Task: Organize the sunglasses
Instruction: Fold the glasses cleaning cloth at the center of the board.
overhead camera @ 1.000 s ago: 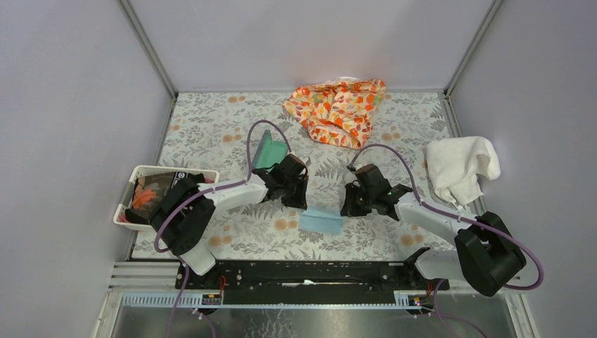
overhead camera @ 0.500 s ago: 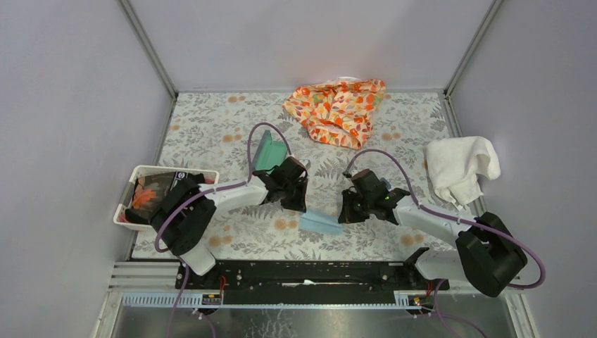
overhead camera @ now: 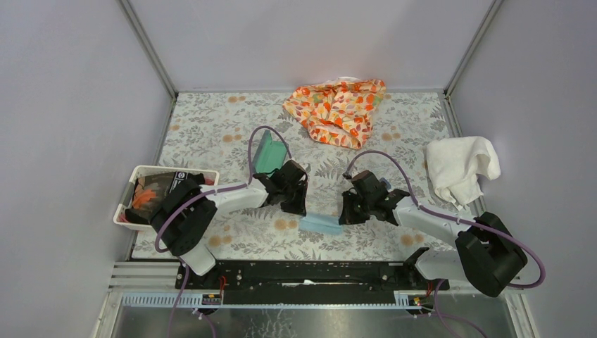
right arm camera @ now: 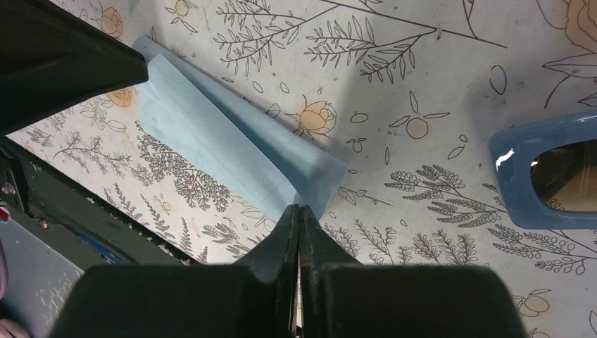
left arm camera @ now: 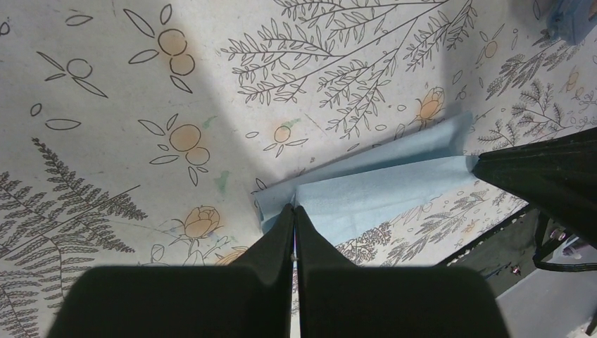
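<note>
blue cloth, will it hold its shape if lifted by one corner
Probably not: the blue cloth lies in soft folds with a raised crease, so it would likely drape and unfold. It looks thin and light, so a push may bunch it rather than slide it.

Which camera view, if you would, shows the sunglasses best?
Right wrist: the sunglasses show a blue frame and one brownish lens, cut by the picture's edge. Left wrist catches only a blue corner; overhead, only a small blue part is visible.
</note>
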Action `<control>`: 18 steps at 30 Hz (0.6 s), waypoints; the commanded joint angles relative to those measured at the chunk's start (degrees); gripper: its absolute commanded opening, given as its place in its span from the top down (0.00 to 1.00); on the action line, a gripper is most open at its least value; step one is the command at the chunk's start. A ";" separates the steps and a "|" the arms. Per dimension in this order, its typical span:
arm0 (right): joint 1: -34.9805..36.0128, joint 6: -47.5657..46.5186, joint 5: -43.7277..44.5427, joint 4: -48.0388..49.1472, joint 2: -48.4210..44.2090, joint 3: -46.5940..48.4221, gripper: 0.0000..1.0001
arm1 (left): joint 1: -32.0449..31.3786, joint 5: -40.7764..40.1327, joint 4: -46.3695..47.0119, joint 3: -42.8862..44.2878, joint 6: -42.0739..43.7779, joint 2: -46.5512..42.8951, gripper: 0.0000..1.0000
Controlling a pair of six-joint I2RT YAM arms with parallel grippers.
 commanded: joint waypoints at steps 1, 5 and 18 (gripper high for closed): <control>0.67 -0.15 0.32 -0.85 -0.20 -0.28 1.00 | -0.40 -0.67 2.12 -0.93 -0.47 -1.36 0.97; 0.81 -0.90 0.00 -1.95 -1.63 -0.18 0.78 | -0.51 -2.27 0.40 -0.56 -1.12 -1.74 0.78; 0.77 1.37 0.29 4.17 2.20 5.48 0.68 | -0.40 -6.17 -3.22 2.20 -2.64 -8.76 0.60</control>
